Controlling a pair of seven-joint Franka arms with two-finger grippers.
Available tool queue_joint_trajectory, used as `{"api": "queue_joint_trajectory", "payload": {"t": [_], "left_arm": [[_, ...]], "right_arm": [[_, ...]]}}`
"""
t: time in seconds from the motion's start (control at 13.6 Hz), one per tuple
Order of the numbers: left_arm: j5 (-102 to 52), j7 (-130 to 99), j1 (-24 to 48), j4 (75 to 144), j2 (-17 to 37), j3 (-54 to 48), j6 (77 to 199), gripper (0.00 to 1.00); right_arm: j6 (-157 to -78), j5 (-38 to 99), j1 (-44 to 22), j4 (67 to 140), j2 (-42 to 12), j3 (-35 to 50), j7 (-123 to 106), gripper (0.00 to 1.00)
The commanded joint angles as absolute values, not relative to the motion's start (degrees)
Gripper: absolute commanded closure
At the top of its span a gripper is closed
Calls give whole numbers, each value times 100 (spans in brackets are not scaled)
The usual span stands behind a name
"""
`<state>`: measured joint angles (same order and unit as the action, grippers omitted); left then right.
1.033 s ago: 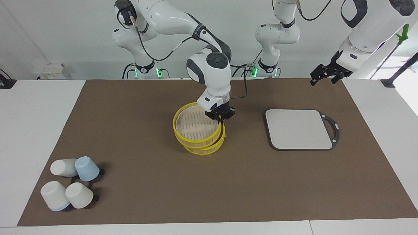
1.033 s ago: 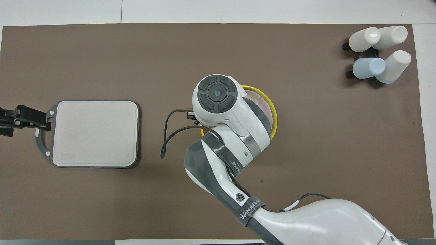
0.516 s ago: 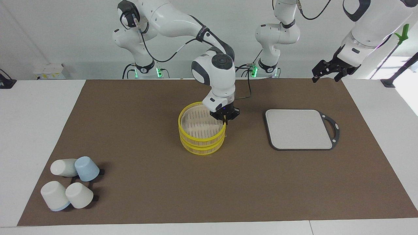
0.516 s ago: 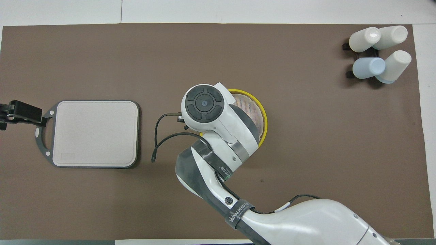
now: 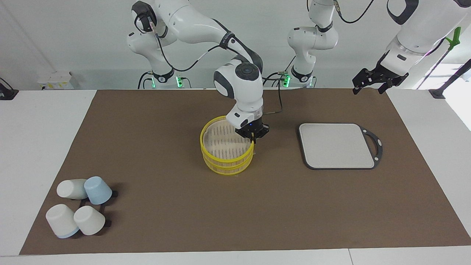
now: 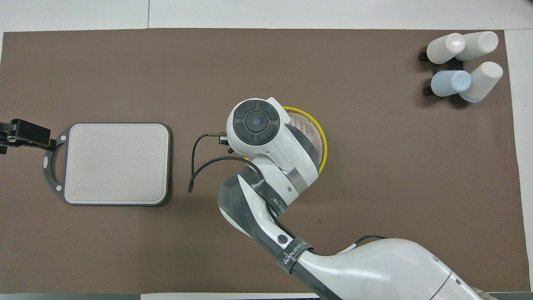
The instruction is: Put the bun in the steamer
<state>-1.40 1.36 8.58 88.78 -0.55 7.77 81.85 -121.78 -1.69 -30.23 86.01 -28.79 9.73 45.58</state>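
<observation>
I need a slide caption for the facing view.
Right pincer at the yellow steamer's rim; left pincer waits raised.

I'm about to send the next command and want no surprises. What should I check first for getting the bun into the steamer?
1. Bun located: not ok. No bun shows in either view.
2. Steamer tiers stacked squarely: ok.
3. Top tier able to take a bun: ok. Its pale slatted floor is uncovered and bare.
4. Right gripper free of the steamer: cannot tell. It is down at the rim, on the side toward the left arm's end of the table.
5. Left gripper out of the way: ok. It waits raised and open, over the mat's side edge near the grey board.
</observation>
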Motion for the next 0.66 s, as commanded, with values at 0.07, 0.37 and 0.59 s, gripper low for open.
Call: {"api": "queue_joint_trajectory", "payload": {"t": [0.07,0.37,0.59], "left_arm": [[-62,246,835,8798,-35,773,8306,0],[-53,264,835,8824,-35,782,8402,0],[-35,325,835,8824,-35,800,8385,0]], "right_arm": [[-12533,-264,-2927,8587,-3015,984,4570,100],[-12306,-343,-3058,8464,-3006,976,4614,0],[-11587,-378,-2822,7921,-2927,949,4562,0]]}}
